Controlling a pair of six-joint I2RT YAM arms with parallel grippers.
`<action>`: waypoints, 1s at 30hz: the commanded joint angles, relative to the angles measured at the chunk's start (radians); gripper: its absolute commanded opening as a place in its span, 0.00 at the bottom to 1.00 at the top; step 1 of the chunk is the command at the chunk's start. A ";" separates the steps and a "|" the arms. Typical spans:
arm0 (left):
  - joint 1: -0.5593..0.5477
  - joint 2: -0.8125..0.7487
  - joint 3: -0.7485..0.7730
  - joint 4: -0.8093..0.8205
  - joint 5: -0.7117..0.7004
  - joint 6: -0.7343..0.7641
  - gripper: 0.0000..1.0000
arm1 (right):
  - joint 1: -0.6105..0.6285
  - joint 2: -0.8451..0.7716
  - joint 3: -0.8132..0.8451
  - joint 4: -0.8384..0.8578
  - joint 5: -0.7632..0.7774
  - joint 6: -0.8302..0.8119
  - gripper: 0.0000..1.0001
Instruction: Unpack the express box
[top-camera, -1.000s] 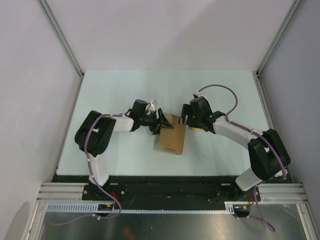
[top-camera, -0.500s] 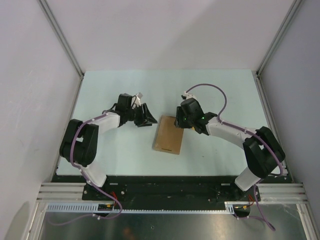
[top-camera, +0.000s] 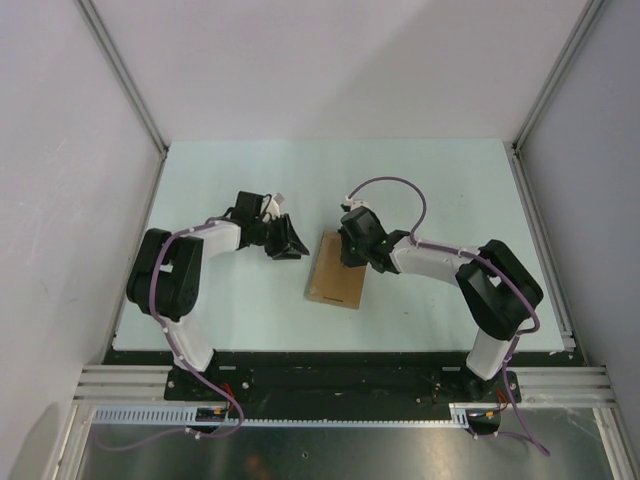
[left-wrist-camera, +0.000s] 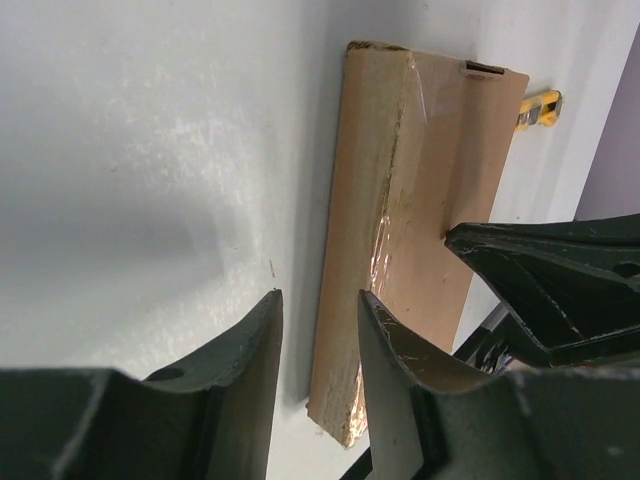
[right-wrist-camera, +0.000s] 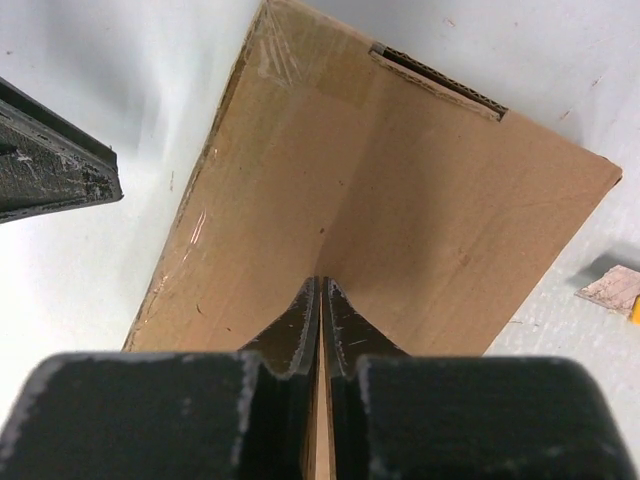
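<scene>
The express box (top-camera: 337, 271), flat brown cardboard with clear tape along one edge, lies closed on the pale table in the middle. My right gripper (top-camera: 349, 254) is shut, its tips (right-wrist-camera: 322, 288) resting on the box top (right-wrist-camera: 400, 190) near its far end, with nothing pinched. Apart from the box, to its left, my left gripper (top-camera: 288, 245) is open and its fingers (left-wrist-camera: 372, 330) hold nothing. The left wrist view looks along the box's taped side (left-wrist-camera: 420, 210) toward the right gripper's fingers (left-wrist-camera: 550, 265).
A yellow-black utility knife (left-wrist-camera: 540, 108) lies on the table just beyond the box's far right corner; its end (right-wrist-camera: 610, 290) shows at the right wrist view's edge. White walls (top-camera: 330, 70) and metal posts enclose the table on three sides.
My right gripper slid left onto the box and shut. My left gripper drew back left off the box's corner and narrowed its jaws. The box now lies flat.
</scene>
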 joint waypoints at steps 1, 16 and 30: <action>-0.020 0.018 0.053 -0.001 0.042 0.037 0.41 | 0.009 0.024 0.038 0.026 0.029 -0.033 0.06; -0.041 0.063 0.104 -0.003 0.061 0.056 0.40 | 0.132 0.073 0.057 0.025 0.328 -0.206 0.68; -0.041 0.081 0.127 -0.007 0.052 0.059 0.38 | 0.192 0.142 0.057 0.036 0.368 -0.265 0.76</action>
